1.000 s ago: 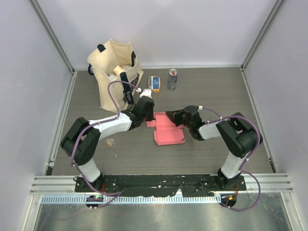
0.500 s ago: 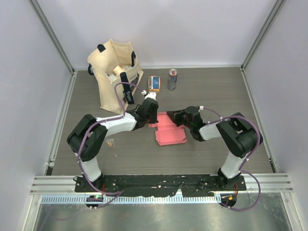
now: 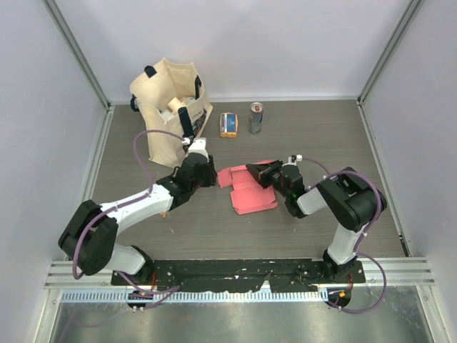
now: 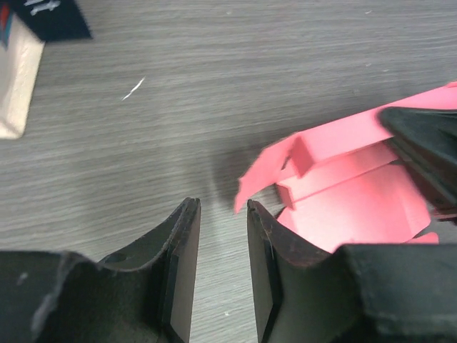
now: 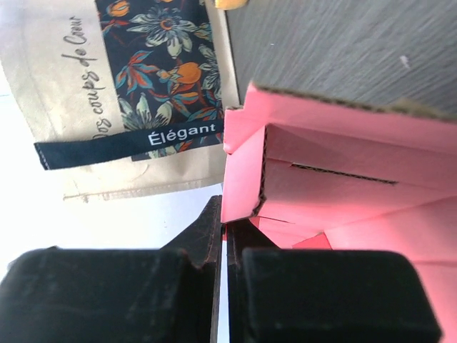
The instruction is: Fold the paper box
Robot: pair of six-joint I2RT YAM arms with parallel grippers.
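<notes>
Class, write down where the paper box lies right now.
Top view: the paper box lies mid-table between both arms, its far edge pinched by the right tool, the left tool just beside its left flap.

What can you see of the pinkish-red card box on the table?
The pinkish-red thin card box is plain card, half unfolded, with flaps and a slot in one panel. It lies on the grey table, its far side lifted. The right gripper is shut on one panel edge; the open left gripper sits beside a flap, apart.
</notes>
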